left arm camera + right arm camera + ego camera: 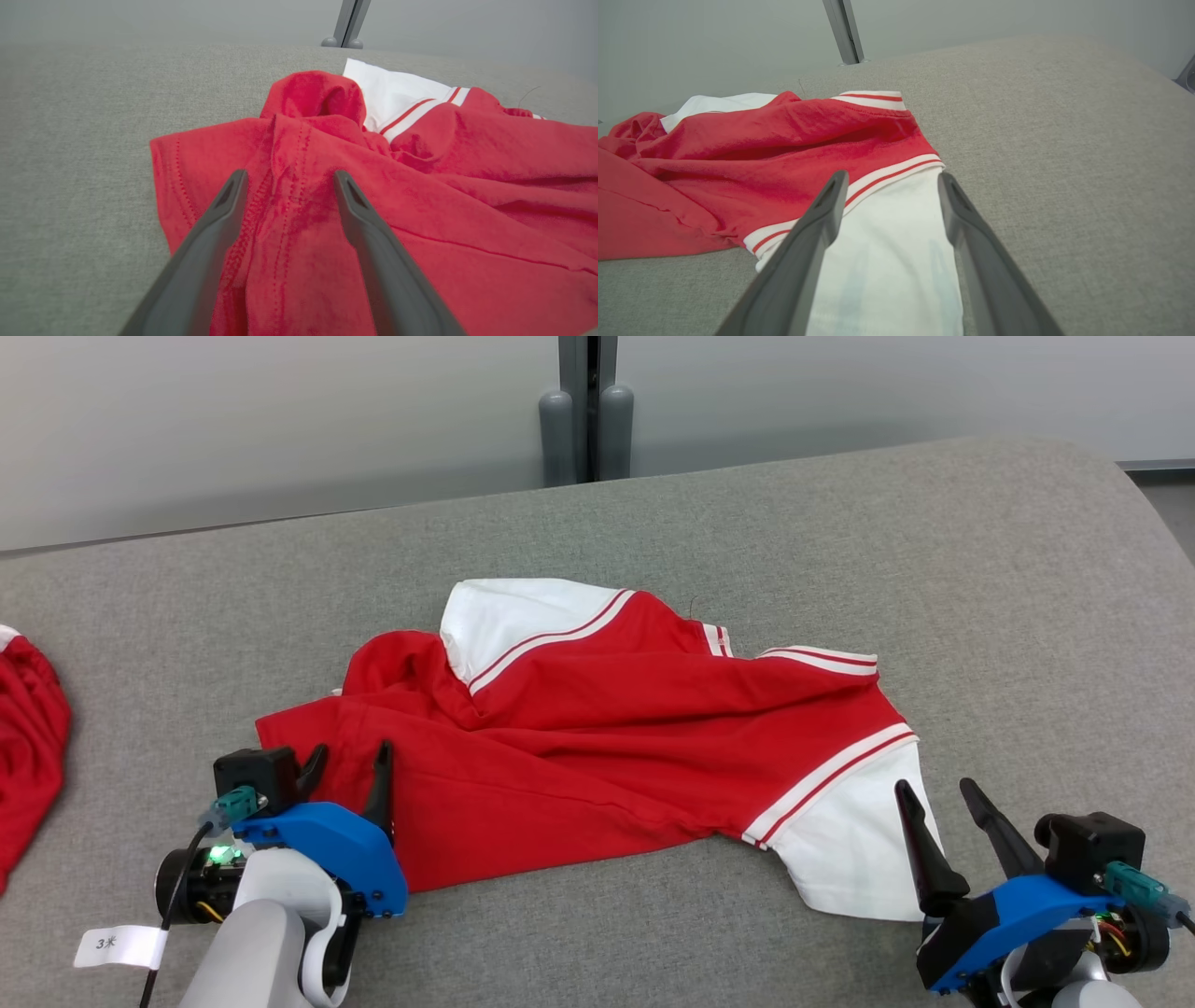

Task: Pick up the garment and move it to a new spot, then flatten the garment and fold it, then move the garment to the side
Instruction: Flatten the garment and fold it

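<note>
The garment (597,728) is a red shirt with white, red-striped sleeves, lying crumpled across the middle of the grey table (840,523). My left gripper (347,756) is open over its red left corner, fingers straddling a stitched fold (285,205) with nothing pinched. At the lower right, my right gripper (936,790) is open above the white sleeve (850,849). In the right wrist view the sleeve (887,252) lies between and under the two fingers. The left wrist view shows the garment (420,196) bunched, a white sleeve at the back.
Another red cloth (28,747) lies at the table's left edge. A grey post (586,411) stands behind the table's far edge against the pale wall. The table's right end curves off near the right side (1148,523).
</note>
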{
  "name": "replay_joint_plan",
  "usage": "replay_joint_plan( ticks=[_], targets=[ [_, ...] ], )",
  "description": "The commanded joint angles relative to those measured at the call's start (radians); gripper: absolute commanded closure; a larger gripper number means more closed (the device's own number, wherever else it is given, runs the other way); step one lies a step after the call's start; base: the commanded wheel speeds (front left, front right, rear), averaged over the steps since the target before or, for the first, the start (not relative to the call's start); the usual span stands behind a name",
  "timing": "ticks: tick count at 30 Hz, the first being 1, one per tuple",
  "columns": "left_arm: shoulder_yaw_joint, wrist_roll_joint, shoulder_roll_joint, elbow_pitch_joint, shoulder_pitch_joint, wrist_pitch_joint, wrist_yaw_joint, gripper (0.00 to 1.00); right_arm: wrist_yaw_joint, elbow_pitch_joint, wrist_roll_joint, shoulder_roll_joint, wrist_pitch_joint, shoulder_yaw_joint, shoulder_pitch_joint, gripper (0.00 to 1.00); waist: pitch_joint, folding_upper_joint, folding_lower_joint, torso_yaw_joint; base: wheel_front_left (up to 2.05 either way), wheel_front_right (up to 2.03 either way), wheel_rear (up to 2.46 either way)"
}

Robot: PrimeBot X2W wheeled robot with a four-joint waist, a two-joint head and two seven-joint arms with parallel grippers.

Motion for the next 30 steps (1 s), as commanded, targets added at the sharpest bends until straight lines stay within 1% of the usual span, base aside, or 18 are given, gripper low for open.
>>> replay_joint_plan(
  ticks=[1, 3, 5, 6, 7, 8, 9, 14, 18, 20, 25, 30],
  targets=[
    [-0.006, -0.002, 0.002, 0.002, -0.021, 0.005, 0.0, 0.0, 0.0, 0.004, 0.006, -0.002, -0.007, 0.001, -0.016, 0.0, 0.001, 0.0, -0.0001, -0.001, 0.0, 0.0, 0.0],
    [-0.01, -0.002, 0.003, -0.003, -0.019, -0.002, -0.004, 0.01, 0.0, 0.009, 0.008, -0.002, -0.01, 0.001, -0.018, 0.0, 0.002, 0.0, -0.0001, -0.001, 0.0, 0.0, 0.0],
    [-0.013, -0.002, 0.001, -0.009, -0.012, -0.011, -0.005, 0.24, 0.0, 0.013, 0.009, -0.002, -0.012, 0.0, -0.018, 0.0, 0.001, 0.0, -0.0001, 0.002, 0.0, 0.0, 0.0],
    [-0.015, -0.002, -0.001, -0.012, -0.007, -0.013, -0.005, 0.53, 0.0, 0.015, 0.008, -0.002, -0.014, -0.001, -0.019, 0.0, 0.0, 0.0, -0.0001, 0.004, 0.0, 0.0, 0.0],
    [-0.018, -0.003, -0.004, -0.015, -0.002, -0.015, -0.007, 0.57, 0.0, 0.016, 0.007, -0.002, -0.014, -0.001, -0.021, 0.0, 0.0, 0.0, -0.0001, 0.006, 0.0, 0.0, 0.0],
    [-0.023, -0.003, -0.003, -0.018, 0.001, -0.016, -0.01, 0.75, 0.0, 0.017, 0.006, -0.002, -0.014, -0.001, -0.023, 0.0, -0.001, 0.0, -0.0001, 0.008, 0.0, 0.0, 0.0],
    [-0.028, -0.003, -0.002, -0.02, 0.002, -0.017, -0.013, 1.0, 0.0, 0.017, 0.004, -0.002, -0.014, 0.0, -0.024, 0.0, -0.002, 0.0, -0.0001, 0.01, 0.0, 0.0, 0.0],
    [-0.05, 0.001, -0.005, -0.035, 0.008, -0.029, -0.025, 1.0, 0.0, 0.013, -0.001, -0.002, -0.012, -0.01, -0.016, 0.0, -0.01, 0.0, -0.0001, 0.032, 0.0, 0.0, 0.0],
    [-0.047, -0.035, -0.012, -0.112, 0.075, -0.016, -0.03, 1.0, 0.0, 0.004, 0.0, -0.003, -0.004, -0.025, 0.0, 0.0, -0.022, 0.0, -0.0001, 0.063, 0.0, 0.0, 0.0],
    [-0.043, -0.065, -0.007, -0.177, 0.132, 0.015, -0.035, 1.0, 0.0, -0.001, 0.002, -0.002, -0.003, -0.034, 0.005, 0.0, -0.028, 0.0, -0.0001, 0.084, 0.0, 0.0, 0.0],
    [-0.06, -0.131, 0.016, -0.36, 0.298, 0.146, -0.04, 1.0, 0.0, -0.013, 0.003, -0.003, 0.008, -0.043, 0.02, 0.0, -0.034, 0.0, -0.0001, 0.143, 0.0, 0.0, 0.0],
    [-0.07, -0.165, 0.035, -0.487, 0.417, 0.264, -0.003, 1.0, 0.0, -0.023, -0.003, -0.002, 0.021, -0.04, 0.016, 0.0, -0.036, 0.0, -0.0001, 0.193, 0.0, 0.0, 0.0]
  ],
)
